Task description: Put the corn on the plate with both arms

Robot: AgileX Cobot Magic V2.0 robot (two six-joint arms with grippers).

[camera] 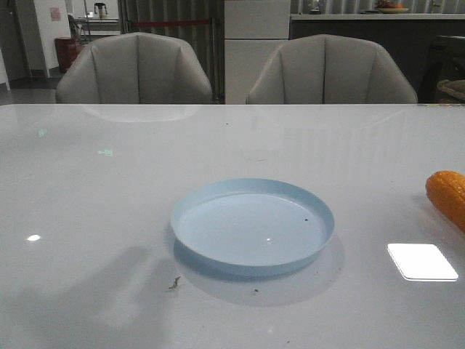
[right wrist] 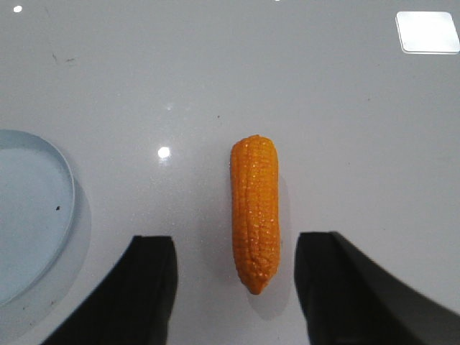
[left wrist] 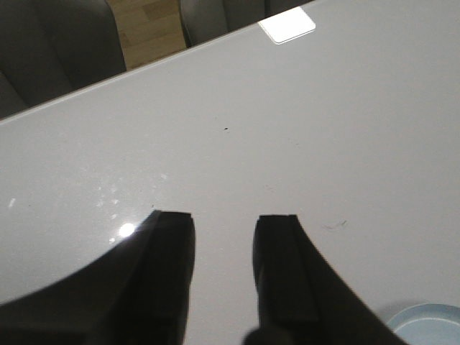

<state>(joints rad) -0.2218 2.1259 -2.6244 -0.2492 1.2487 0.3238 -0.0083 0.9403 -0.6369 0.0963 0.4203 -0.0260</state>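
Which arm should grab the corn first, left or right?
Right, probably. The right pincer is open with the orange bumpy plastic corn cob lying below its fingers. The left pincer, also open, sees bare white table and an edge of the round pale blue plate.

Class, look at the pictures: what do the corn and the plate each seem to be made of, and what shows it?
Corn: likely moulded plastic; uniform orange, evenly bumpy kernels with a slight sheen. Plate: probably plastic or melamine; thin pale blue rim, smooth, faintly glossy surface.
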